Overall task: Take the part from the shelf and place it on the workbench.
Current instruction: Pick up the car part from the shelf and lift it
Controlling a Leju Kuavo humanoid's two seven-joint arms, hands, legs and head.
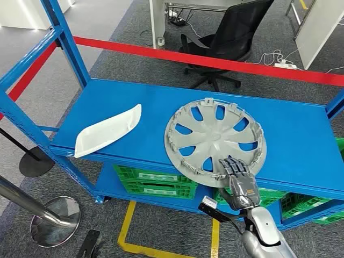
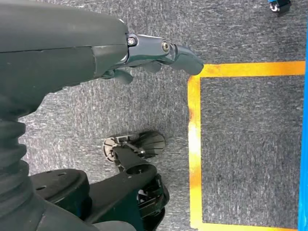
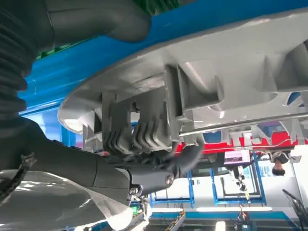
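A grey wheel cover (image 1: 215, 140) lies flat on the blue shelf board (image 1: 292, 145), its near rim jutting over the front edge. My right hand (image 1: 239, 180) grips that near rim, with fingers (image 1: 232, 167) laid over the top. In the right wrist view the cover's rim (image 3: 218, 57) sits between the thick thumb (image 3: 98, 19) and the fingers (image 3: 152, 175). A white elongated part (image 1: 107, 130) lies on the left of the same board. My left hand (image 2: 72, 48) hangs over the carpet with its fingers (image 2: 181, 55) stretched out, holding nothing.
Green crates (image 1: 154, 180) fill the lower shelf. A red barrier strip (image 1: 202, 60) runs behind the shelf, with a black office chair (image 1: 227, 40) beyond it. A stanchion base (image 1: 55, 220) stands at the lower left. Yellow floor lines (image 1: 126, 231) mark the carpet before the shelf.
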